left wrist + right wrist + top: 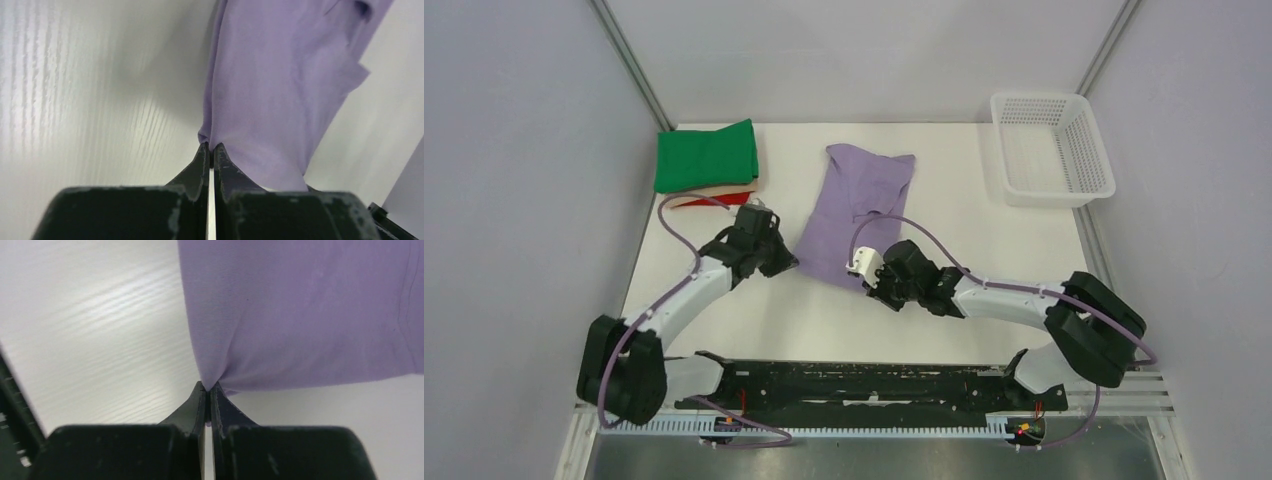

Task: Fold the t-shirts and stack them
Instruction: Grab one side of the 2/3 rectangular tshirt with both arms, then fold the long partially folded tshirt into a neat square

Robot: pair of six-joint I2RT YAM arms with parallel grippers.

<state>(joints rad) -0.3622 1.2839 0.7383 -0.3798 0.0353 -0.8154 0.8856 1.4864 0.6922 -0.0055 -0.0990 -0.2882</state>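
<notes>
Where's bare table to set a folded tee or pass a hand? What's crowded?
Free: white table between lavender cloth t-shirt and white mesh basket; near strip ahead of the arm bases. Crowded: folded green shirt stack far left; tee's near hem, pinched by left pincer and right pincer.

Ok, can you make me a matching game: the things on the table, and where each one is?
Things:
1 lavender t-shirt
2 green t-shirt
3 red t-shirt
4 white basket

Places:
A far right corner
B folded, far left, on top
C centre, pinched at near corners
D peeking out beneath another shirt

Pairs: 1-C; 2-B; 3-D; 4-A
</notes>
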